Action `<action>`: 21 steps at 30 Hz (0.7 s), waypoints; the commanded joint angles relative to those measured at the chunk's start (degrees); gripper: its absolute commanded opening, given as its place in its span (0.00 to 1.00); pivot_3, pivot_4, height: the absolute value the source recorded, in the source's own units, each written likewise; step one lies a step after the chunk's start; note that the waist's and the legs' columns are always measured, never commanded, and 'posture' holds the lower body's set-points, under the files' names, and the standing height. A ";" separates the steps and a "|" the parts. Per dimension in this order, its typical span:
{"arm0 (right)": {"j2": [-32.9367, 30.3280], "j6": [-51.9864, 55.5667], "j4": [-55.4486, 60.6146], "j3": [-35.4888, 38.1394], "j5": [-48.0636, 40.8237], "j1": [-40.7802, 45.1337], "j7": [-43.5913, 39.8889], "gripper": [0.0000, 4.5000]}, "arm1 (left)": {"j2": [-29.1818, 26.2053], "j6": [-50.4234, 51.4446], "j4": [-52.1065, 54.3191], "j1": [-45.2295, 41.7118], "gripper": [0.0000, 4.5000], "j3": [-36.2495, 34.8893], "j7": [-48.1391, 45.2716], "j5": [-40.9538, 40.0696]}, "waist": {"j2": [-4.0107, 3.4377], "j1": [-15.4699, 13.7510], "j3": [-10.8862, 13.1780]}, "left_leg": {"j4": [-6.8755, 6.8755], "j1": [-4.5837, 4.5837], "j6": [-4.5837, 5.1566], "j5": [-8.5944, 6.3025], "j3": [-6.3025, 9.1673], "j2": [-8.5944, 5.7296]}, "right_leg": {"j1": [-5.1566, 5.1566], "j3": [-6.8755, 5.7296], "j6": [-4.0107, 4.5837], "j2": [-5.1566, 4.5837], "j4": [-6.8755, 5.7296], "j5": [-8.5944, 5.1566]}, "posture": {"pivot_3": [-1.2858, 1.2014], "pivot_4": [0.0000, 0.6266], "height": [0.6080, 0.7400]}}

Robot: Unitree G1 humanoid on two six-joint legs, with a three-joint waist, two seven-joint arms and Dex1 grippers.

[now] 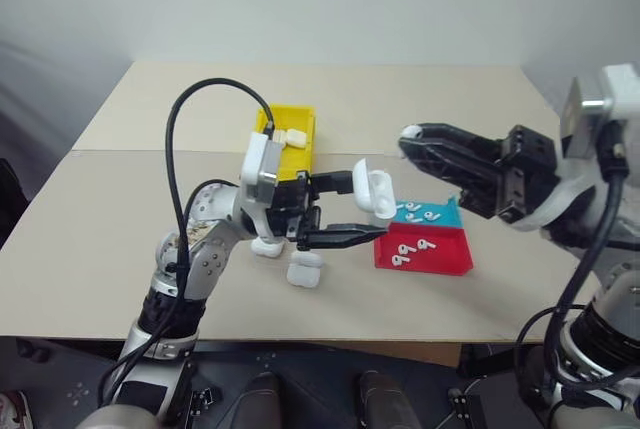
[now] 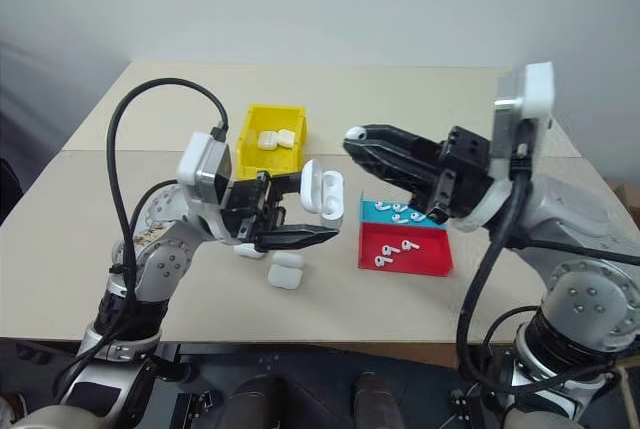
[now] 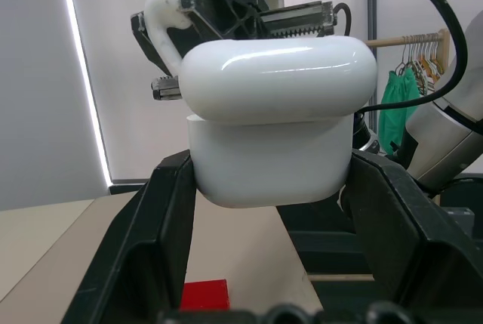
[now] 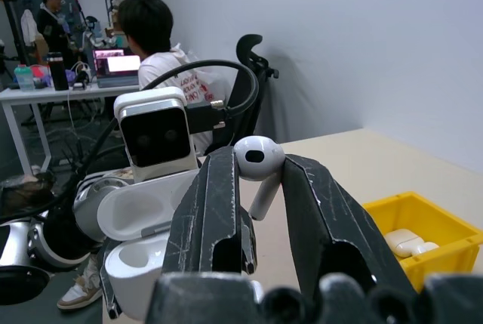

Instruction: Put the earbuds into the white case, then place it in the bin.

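Left gripper (image 2: 300, 211) clamped on the white case (image 2: 322, 192), lid hinged open, raised above the table (image 2: 120, 219) near its middle. From the left wrist view, case body (image 3: 268, 165) pinched between the two black fingers (image 3: 147, 241), lid tilted up over it. Right gripper (image 2: 362, 146) pinched shut on a single earbud (image 4: 258, 162), bud head above the fingertips and stem hanging down between them, poised just right of and slightly above the open case, not touching it. Through the right wrist view, open case cavity (image 4: 139, 211) seen beyond the earbud.

Yellow bin (image 2: 268, 139) stood on the table beyond the left gripper, toward the far side, with two white cases (image 2: 276, 138) lying inside. Two more white cases (image 2: 286, 271) sat on the table below and nearer than the raised left gripper. Red tray (image 2: 405, 247) lay right of the centre, near edge side, holding three loose earbuds (image 2: 395, 250); teal tray (image 2: 385, 213) touched its far edge, carrying several further earbuds (image 2: 400, 211), partly hidden behind the right gripper.

Seated person (image 4: 162, 44) at a desk, back turned, visible in the background of the right wrist view.
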State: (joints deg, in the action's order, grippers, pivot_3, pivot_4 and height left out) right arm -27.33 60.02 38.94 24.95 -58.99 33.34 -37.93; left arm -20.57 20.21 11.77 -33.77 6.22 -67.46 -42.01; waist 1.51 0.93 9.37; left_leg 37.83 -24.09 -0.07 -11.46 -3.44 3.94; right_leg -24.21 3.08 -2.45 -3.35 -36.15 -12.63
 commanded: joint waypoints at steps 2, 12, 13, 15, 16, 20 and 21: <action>-0.55 -4.22 2.43 -2.57 -3.06 -1.08 3.14 0.14 | 0.65 0.35 0.14 -2.35 0.61 0.11 0.10 0.30 | 0.00 -0.09 0.00 | 0.00 -0.01 0.00 0.00 0.01 0.00 | -0.01 0.00 0.00 0.00 0.00 0.00 | 0.52 0.24 1.00; -5.50 -8.31 2.22 -5.28 -5.00 -4.68 4.57 0.14 | 1.00 0.28 0.30 -2.61 0.61 0.05 0.21 0.43 | 0.00 0.01 0.00 | 0.00 -0.02 0.00 0.00 0.01 0.00 | -0.01 -0.01 -0.02 0.00 0.03 -0.02 | 0.52 0.24 1.00; -5.99 -8.71 2.27 -5.45 -5.08 -5.10 4.51 0.14 | 0.98 0.27 0.31 -2.59 0.61 0.03 0.26 0.46 | 0.00 -0.01 0.00 | 0.00 -0.02 0.00 0.00 0.01 0.00 | -0.01 -0.01 -0.02 0.00 0.03 -0.02 | 0.52 0.24 1.00; -6.91 -9.70 2.32 -5.83 -5.22 -5.98 4.40 0.14 | 1.02 0.29 0.36 -2.53 0.61 -0.05 0.35 0.61 | 0.00 -0.04 0.00 | 0.00 -0.03 0.00 0.00 0.01 0.00 | -0.01 0.00 -0.03 0.00 0.04 -0.02 | 0.52 0.24 1.00; -7.35 -10.11 2.31 -6.02 -5.23 -6.32 4.38 0.14 | 1.06 0.29 0.39 -2.50 0.61 -0.11 0.38 0.69 | 0.00 -0.07 0.00 | 0.00 -0.04 0.00 0.00 0.01 0.00 | -0.01 -0.01 -0.03 0.00 0.05 -0.02 | 0.52 0.24 1.00; -8.96 -11.53 2.07 -6.88 -5.52 -7.19 4.23 0.14 | 1.11 0.31 0.47 -2.43 0.61 -0.34 0.34 0.86 | 0.00 -0.10 0.00 | 0.00 -0.04 0.00 0.00 0.01 0.00 | -0.01 -0.01 -0.04 0.00 0.06 -0.03 | 0.52 0.24 1.00; -9.41 -11.66 1.98 -7.03 -5.71 -7.42 4.23 0.22 | 1.16 0.31 0.54 -2.36 0.61 -0.37 0.37 0.91 | 0.01 -0.08 0.00 | 0.00 -0.04 0.00 0.00 0.01 0.00 | -0.01 -0.01 -0.04 0.00 0.06 -0.03 | 0.52 0.24 1.00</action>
State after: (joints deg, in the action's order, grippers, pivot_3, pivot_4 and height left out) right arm -35.82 49.73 40.01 18.15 -63.91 26.21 -33.64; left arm -19.82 21.30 11.19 -35.61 6.70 -67.13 -40.53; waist 1.52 0.86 9.37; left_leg 37.83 -24.14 -0.07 -11.46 -3.43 3.94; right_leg -24.22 3.08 -2.49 -3.35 -36.09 -12.66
